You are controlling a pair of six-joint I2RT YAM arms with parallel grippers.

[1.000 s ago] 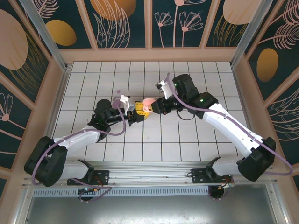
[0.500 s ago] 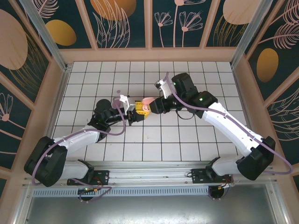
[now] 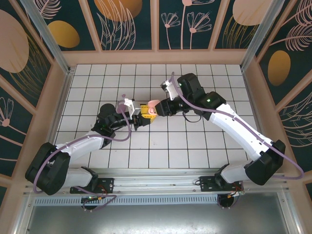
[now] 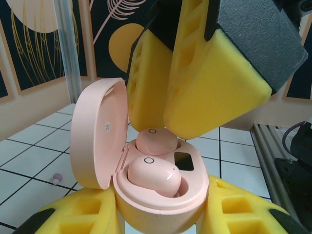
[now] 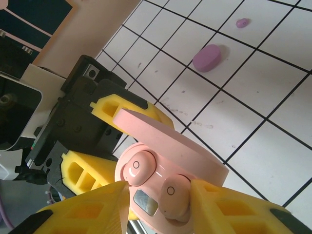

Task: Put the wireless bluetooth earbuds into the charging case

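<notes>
Yellow foam pads (image 4: 78, 217) line the fingers of the left gripper (image 4: 161, 214), which is clamped on the lower shell of a pale pink charging case (image 4: 161, 200), with one pad pressed against each side. The case's rounded lid (image 4: 97, 131) is hinged open and stands upright at one side.

Two pale pink earbuds lie inside the case, each in its own well. They are smooth and bean-shaped, and each has a small ring printed on top. The near earbud (image 4: 153, 175) sits toward the front rim and the far earbud (image 4: 157, 140) sits behind it. A small dark glossy window (image 4: 183, 161) lies beside them.

The right gripper (image 5: 158, 187) is spread apart and holds nothing. Its yellow fingertips (image 5: 92, 209) hang just over the open case, on either side of the earbuds. Whether a tip touches the far earbud cannot be told.

From above, the two grippers meet near the middle of the white tiled table (image 3: 195, 146), with the case between them. The arms reach in from the lower left and lower right. Well apart from the pink case, a lilac pebble-shaped case (image 5: 207, 57) lies on the tiles with a tiny lilac earbud (image 5: 242, 22) near it.
</notes>
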